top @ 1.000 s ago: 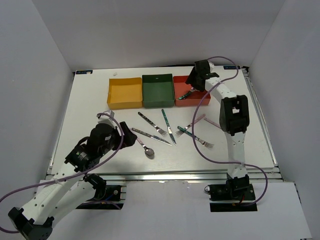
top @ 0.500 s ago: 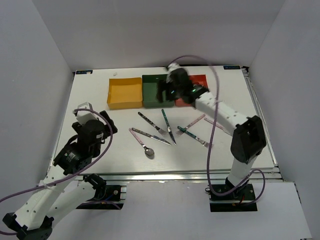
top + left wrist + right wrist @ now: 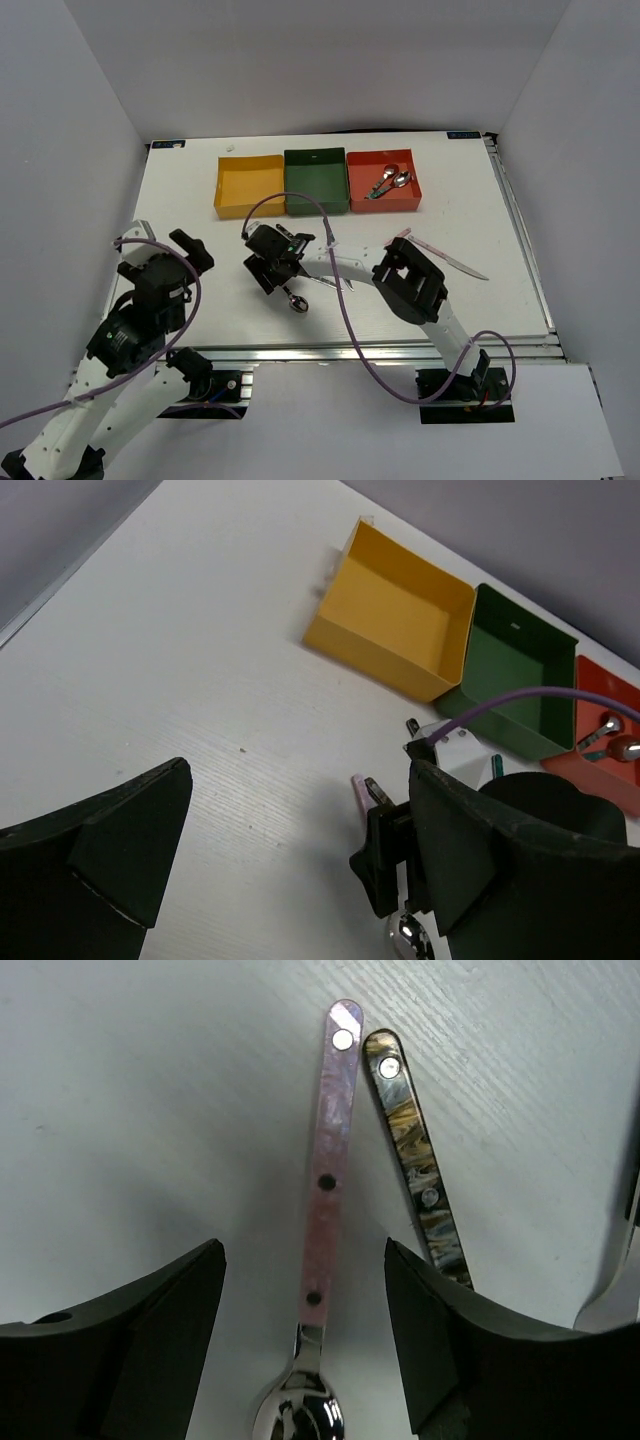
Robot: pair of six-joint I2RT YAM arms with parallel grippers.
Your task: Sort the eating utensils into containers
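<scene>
My right gripper (image 3: 272, 268) reaches across to the table's left-middle and is open, its fingers either side of a pink-handled spoon (image 3: 325, 1160); I cannot tell whether they touch the table. The spoon's bowl (image 3: 298, 305) shows below the gripper. A dark patterned handle (image 3: 420, 1170) lies just right of the spoon. My left gripper (image 3: 185, 247) is open and empty, to the left. The yellow (image 3: 250, 185), dark green (image 3: 316, 180) and red (image 3: 383, 196) boxes stand in a row at the back. Two spoons (image 3: 388, 182) lie in the red box.
A pink-handled knife (image 3: 450, 260) lies to the right of the right arm. Other utensils are mostly hidden under that arm; a bit shows near its forearm (image 3: 335, 283). In the left wrist view the right gripper (image 3: 400, 850) sits close ahead, the yellow box (image 3: 395, 620) beyond.
My right arm has swung from the red box across and down to the pink-handled spoon. My left arm has drawn back to the left.
</scene>
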